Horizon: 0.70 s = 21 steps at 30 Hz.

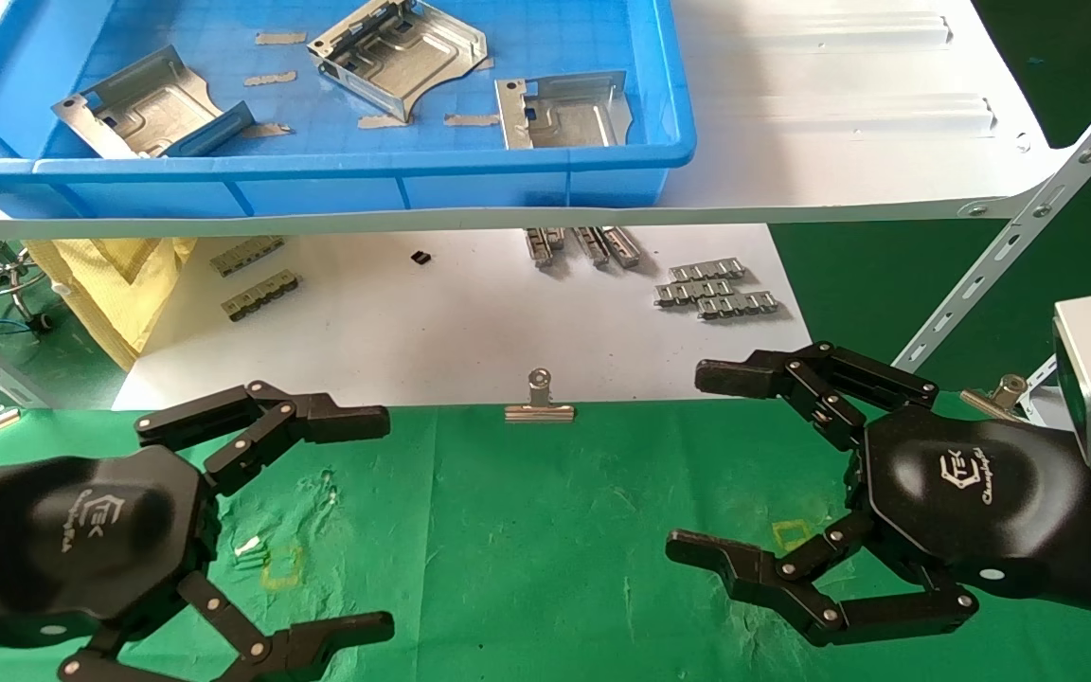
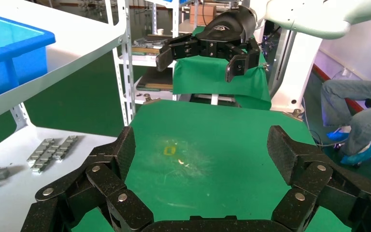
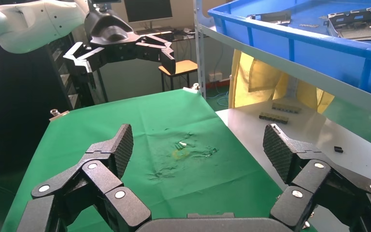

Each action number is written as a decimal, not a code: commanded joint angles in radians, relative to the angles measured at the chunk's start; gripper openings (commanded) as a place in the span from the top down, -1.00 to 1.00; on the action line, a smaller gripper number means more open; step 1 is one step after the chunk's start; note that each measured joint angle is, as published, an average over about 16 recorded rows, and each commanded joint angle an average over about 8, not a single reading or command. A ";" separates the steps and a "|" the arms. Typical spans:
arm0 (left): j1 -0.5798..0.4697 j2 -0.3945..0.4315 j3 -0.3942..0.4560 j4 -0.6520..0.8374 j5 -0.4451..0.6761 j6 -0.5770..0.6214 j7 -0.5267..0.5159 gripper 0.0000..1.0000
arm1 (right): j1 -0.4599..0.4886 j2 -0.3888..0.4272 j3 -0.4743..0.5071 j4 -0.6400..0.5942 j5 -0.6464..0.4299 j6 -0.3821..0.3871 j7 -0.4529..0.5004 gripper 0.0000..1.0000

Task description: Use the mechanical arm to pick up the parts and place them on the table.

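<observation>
Nearest the robot, both grippers hover over the green-clothed table (image 1: 545,530), each with its fingers spread wide apart and nothing between them. The left gripper (image 1: 384,521) sits at about 8 o'clock in the head view, its glossy black palm low at the left edge and its fingers pointing toward 3 o'clock. The right gripper (image 1: 697,464) sits at about 4 o'clock, fingers pointing toward 9 o'clock, so the two face one another across a bare stretch of wrinkled cloth. A small yellow square mark (image 1: 280,568) lies on the cloth by the left gripper, and another (image 1: 792,535) lies by the right one. At the table's far edge, near the centre of the view, a silver binder clip (image 1: 539,403) grips the cloth. Beyond it lies a white lower shelf (image 1: 432,322) carrying small grey clip strips (image 1: 716,289) toward 2 o'clock and darker strips (image 1: 257,275) toward 10 o'clock, with a yellow cloth (image 1: 110,284) at its left end. Farther still, a white metal shelf (image 1: 839,142) runs across the top of the view, bearing a blue tray (image 1: 318,175) toward 11 o'clock. The parts lie inside that tray: one silver plate (image 1: 152,104) at its left, a second (image 1: 399,52) propped at an angle in the middle, and a third (image 1: 564,109) at its right.
</observation>
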 commanded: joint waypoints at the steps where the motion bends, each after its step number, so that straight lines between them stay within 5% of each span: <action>1: 0.000 0.000 0.000 0.000 0.000 0.000 0.000 -1.00 | 0.000 0.000 0.000 0.000 0.000 0.000 0.000 -1.00; 18: 0.000 0.000 0.000 0.000 0.000 0.000 0.000 -1.00 | 0.000 0.000 0.000 0.000 0.000 0.000 0.000 -1.00; 19: 0.000 0.000 0.000 0.000 0.000 0.000 0.000 -1.00 | 0.000 0.000 0.000 0.000 0.000 0.000 0.000 -0.96; 21: 0.000 0.000 0.000 0.000 0.000 0.000 0.000 -1.00 | 0.000 0.000 0.000 0.000 0.000 0.000 0.000 -0.46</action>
